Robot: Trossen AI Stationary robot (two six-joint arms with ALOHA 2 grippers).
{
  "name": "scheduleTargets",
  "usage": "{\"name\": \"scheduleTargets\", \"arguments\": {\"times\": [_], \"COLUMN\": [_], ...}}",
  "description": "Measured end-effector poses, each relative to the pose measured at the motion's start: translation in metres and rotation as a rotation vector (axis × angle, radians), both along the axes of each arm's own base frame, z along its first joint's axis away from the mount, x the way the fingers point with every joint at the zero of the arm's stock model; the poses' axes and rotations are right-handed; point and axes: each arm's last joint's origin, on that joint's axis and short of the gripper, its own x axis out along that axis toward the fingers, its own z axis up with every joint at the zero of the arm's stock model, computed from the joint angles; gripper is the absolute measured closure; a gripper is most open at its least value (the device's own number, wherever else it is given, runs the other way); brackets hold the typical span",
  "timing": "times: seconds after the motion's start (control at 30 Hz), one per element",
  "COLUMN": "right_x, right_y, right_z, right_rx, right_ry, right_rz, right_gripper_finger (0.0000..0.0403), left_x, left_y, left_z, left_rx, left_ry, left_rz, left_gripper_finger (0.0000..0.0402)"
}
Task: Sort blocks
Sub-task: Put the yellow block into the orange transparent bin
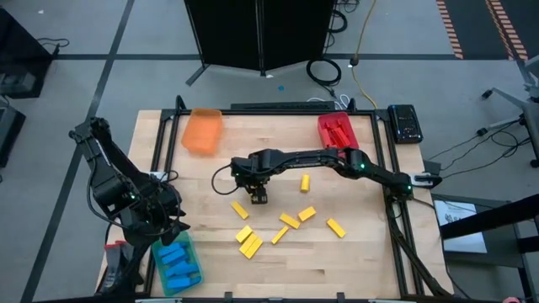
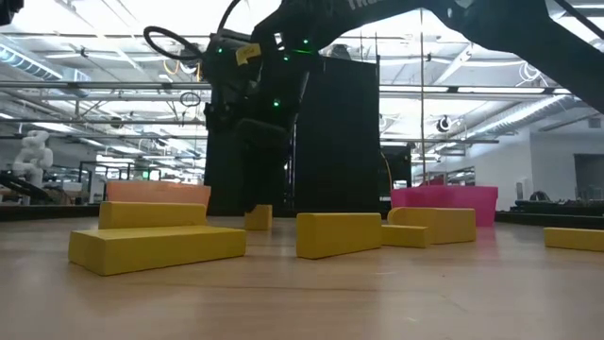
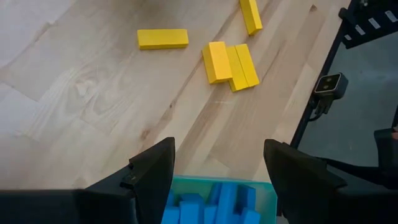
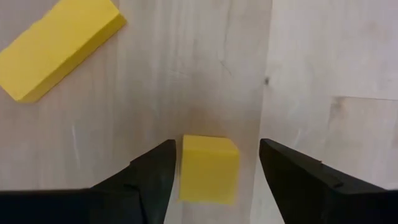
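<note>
- We find the right tool (image 4: pixel 211 174) lowered at mid-surface, fingers apart astride a yellow block (image 4: pixel 209 168), not clamped.
- We see the left tool (image 3: pixel 217 180) parted, empty, over the green tray (image 1: pixel 177 263) of blue blocks (image 1: pixel 175 259), near-left.
- Other yellow blocks (image 1: pixel 290 220) lie scattered on the surface (image 1: pixel 337 269).

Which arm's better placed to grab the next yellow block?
Right. Its gripper already straddles a yellow block, fingers apart on either side. The left gripper hangs over the tray of blue blocks.
</note>
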Motion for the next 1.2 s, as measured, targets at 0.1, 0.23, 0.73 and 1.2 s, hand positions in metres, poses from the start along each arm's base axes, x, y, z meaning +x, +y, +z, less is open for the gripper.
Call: {"name": "scheduleTargets", "arguments": {"times": [0.1, 0.23, 0.73, 1.2], "right_x": [0.0, 0.0, -0.001, 0.012], "right_y": [0.0, 0.0, 0.003, -0.023], "right_z": [0.0, 0.0, -0.021, 0.059], "right_rx": [0.001, 0.007, 0.008, 0.089], "right_ry": [-0.001, 0.001, 0.076, -0.202], "right_rz": [-0.001, -0.018, -0.032, -0.132], "right_gripper_finger": [0.0172, 0.0172, 0.0289, 0.0289], "left_x": [0.0, 0.0, 0.0, 0.002], "left_y": [0.0, 0.0, 0.0, 0.002], "left_z": [0.0, 0.0, 0.0, 0.001], "left_rx": [0.0, 0.0, 0.002, 0.06], "left_ry": [0.0, 0.0, 0.001, -0.078], "left_rz": [0.0, 0.0, 0.0, 0.048], "left_gripper_finger": [0.0149, 0.0149, 0.0149, 0.0149]}}
